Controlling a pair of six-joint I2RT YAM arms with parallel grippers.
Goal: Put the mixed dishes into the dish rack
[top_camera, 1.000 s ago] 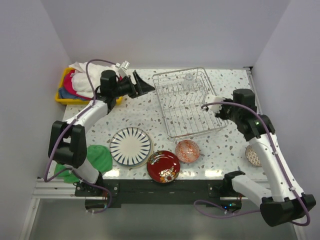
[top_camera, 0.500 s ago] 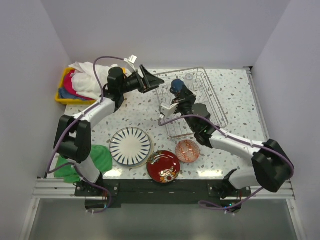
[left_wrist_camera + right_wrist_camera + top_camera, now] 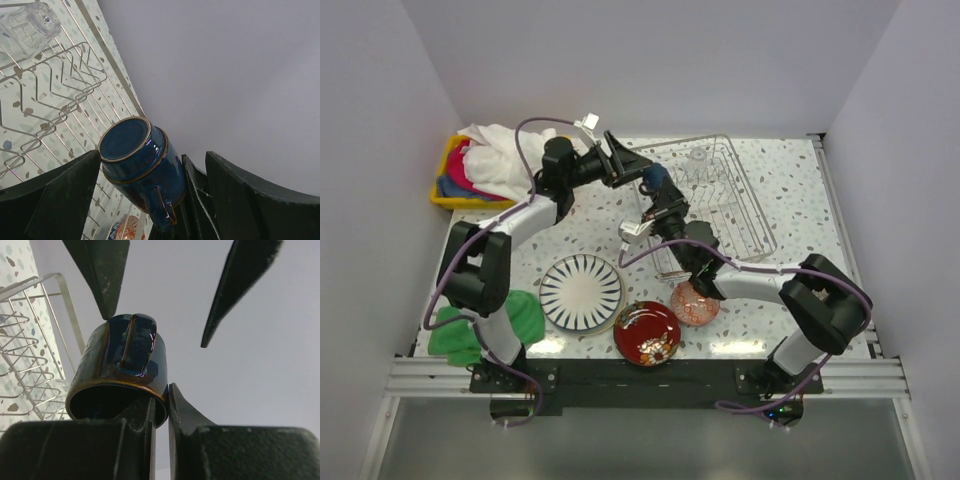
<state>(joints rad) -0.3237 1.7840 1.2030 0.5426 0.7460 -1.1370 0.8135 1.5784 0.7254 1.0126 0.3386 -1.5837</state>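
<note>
Right claw (image 3: 161,397) clamped on the rim of the glossy dark blue ceramic mug (image 3: 117,357), aloft upper-centre in the top view beside the silver wire dish rack (image 3: 705,205): close the wide-open left claw (image 3: 154,160) squarely on its body before releasing.

The glass (image 3: 698,157) is sitting at the dish rack's (image 3: 740,200) far end, the mug (image 3: 653,178) hanging above its left edge. The large plate (image 3: 580,291), smaller plate (image 3: 647,332) and bowl (image 3: 688,305) are lying before it on the worktop (image 3: 590,225).
</note>
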